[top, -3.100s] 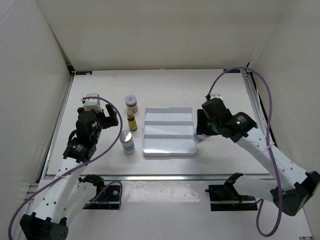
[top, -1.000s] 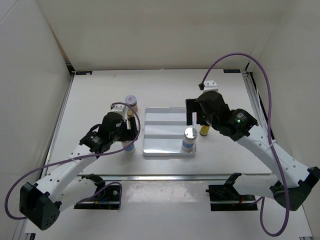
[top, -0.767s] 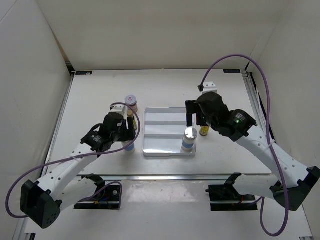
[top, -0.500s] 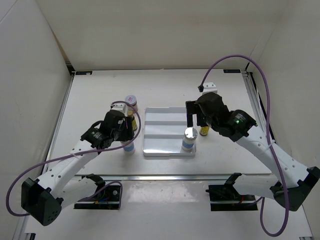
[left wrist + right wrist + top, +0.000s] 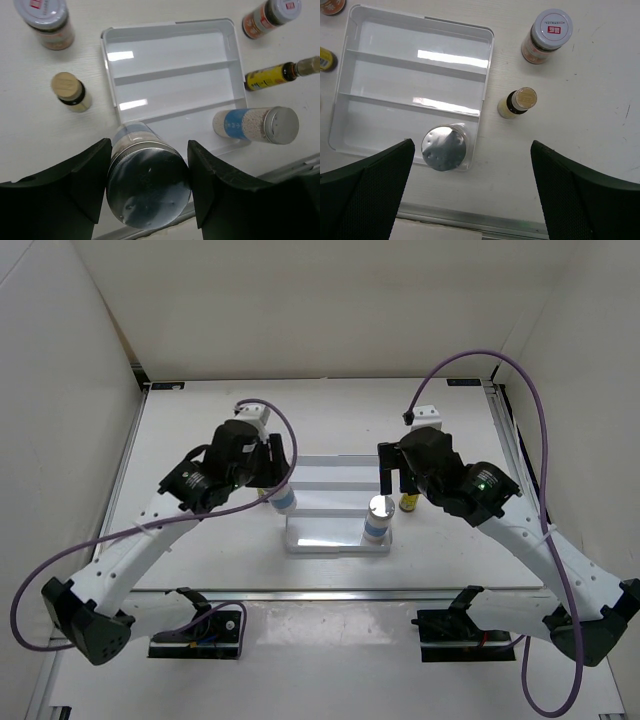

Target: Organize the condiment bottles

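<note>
My left gripper (image 5: pixel 148 167) is shut on a silver-capped bottle (image 5: pixel 147 186) with a blue-white label (image 5: pixel 285 502), held upright above the white tray's (image 5: pixel 335 538) left edge. A second silver-capped bottle (image 5: pixel 378 518) stands in the tray's near right corner (image 5: pixel 444 147). My right gripper (image 5: pixel 471 147) is open and empty, high above that corner (image 5: pixel 395 480). Right of the tray stand an amber bottle (image 5: pixel 518 102) and a pink-lidded jar (image 5: pixel 547 35). Left of it stand another amber bottle (image 5: pixel 70 91) and another jar (image 5: pixel 44 22), hidden under my left arm in the top view.
The tray (image 5: pixel 170 75) has three long compartments; the far two hold nothing. White walls close off the table's left, right and back. A metal rail (image 5: pixel 330 592) runs along the near edge.
The left gripper closed on the silver-capped bottle, lifted it off the table and carried it right and back, to the tray's left edge. The right arm opened its gripper and rose.
</note>
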Robot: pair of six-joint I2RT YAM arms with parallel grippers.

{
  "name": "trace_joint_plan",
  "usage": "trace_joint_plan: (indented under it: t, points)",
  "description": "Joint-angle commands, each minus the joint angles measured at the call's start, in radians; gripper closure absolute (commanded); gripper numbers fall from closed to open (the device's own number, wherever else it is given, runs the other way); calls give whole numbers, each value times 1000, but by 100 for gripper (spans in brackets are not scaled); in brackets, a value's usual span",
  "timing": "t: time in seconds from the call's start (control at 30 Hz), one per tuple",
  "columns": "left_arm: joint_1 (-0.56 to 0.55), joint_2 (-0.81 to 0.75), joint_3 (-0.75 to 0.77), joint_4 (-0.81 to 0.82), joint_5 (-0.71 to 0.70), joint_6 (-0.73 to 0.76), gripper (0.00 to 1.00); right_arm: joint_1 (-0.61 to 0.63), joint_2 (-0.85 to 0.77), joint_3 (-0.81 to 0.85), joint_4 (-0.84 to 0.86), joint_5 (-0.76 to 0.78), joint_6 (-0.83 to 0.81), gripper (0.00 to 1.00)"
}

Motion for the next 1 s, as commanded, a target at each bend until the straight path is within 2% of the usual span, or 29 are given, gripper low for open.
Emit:
trace_joint_plan:
  t: [0.0,0.13,0.37,0.43,0.47,0.63,0.7,0.77,0.8,0.83,0.97]
  points:
    - [-69,57,46,43,42,-39,78,4,-20,1,-13,44,-13,0]
    - [-125,114,-6,118,42,-60,78,4,-20,1,-24,55,-4,0]
    - [-200,169,-115,255,-42,-69,78,4,-40,-8,-33,64,-4,0]
    - [-200,192,-129,266,-53,-69,73,4,-40,-17,-33,64,-4,0]
    - [-200,201,-129,266,-53,-69,67,4,-40,-17,-33,73,-4,0]
    - [-209,257,-140,266,-62,-69,54,4,-16,-28,-42,82,7,0]
    - [-209,257,-140,266,-72,-69,41,4,-16,-28,-42,94,7,0]
    - [-209,257,-140,266,-81,-69,33,4,4,-28,-42,105,7,0]
    - [-218,248,-129,266,-93,-69,12,4,4,-28,-42,121,7,0]
    - [-218,238,-129,266,-93,-69,0,-5,13,-28,-53,130,7,0]
    - [-227,211,-51,216,-122,-48,0,-52,56,-28,-53,139,35,0]
